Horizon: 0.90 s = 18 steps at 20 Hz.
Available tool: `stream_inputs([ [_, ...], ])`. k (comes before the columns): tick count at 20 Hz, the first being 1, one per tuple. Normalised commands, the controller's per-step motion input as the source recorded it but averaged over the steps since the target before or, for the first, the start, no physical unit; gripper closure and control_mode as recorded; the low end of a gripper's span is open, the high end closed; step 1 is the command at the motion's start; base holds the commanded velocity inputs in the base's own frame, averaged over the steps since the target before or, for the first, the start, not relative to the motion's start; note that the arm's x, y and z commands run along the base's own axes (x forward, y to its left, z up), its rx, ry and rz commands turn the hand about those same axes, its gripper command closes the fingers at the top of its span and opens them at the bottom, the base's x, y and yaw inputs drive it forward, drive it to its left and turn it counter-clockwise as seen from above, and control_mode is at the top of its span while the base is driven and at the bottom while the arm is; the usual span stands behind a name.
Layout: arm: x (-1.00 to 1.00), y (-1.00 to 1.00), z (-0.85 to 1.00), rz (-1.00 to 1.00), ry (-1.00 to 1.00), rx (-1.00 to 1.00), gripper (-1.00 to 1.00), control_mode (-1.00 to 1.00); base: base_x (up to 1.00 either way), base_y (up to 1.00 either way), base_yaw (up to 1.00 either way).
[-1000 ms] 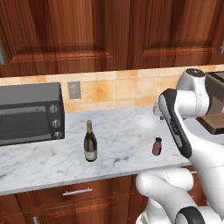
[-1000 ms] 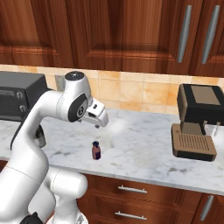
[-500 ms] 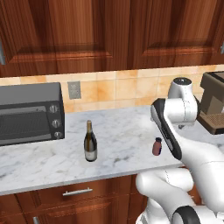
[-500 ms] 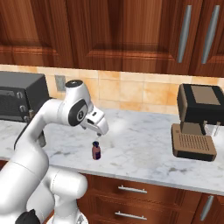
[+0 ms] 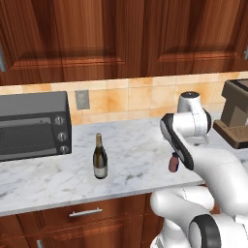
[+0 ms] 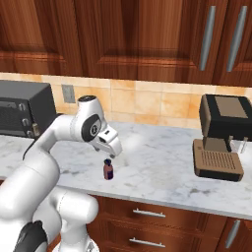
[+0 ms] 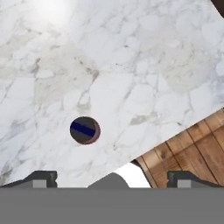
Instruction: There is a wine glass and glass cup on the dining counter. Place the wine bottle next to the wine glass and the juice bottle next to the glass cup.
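A: Juice bottle position, taking the toaster oven as landmark?
B: Upright on the marble worktop, well right of the oven, near the front edge. Gripper hangs above it, not touching.
A: And from the hand camera?
B: Bottle seen from straight above, a dark round cap with a blue streak, just inside the left fingertip. Worktop edge runs diagonally; wood floor past it.
A: Fingers?
B: Spread wide apart, nothing between them.
A: Wine bottle?
B: Upright, just right of the oven and forward of it, well apart from the juice bottle.
A: Anything else?
B: Coffee machine at the far end from the oven, against the tiled wall.
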Motion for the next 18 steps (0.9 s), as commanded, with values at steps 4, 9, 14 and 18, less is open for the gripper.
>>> stream_inputs([
  [4, 0.18, 0.00, -0.24, -0.01, 0.01, 0.00, -1.00, -1.00, 0.00, 0.00, 0.00],
  [9, 0.16, 0.00, -0.20, -0.01, 0.00, 0.00, -1.00, -1.00, 0.00, 0.00, 0.00],
  [14, 0.11, 0.00, -0.18, 0.00, 0.00, 0.01, -1.00, -1.00, 0.00, 0.00, 0.00],
  [18, 0.13, 0.01, -0.19, -0.01, -0.01, 0.03, -1.00, -1.00, 0.00, 0.00, 0.00],
])
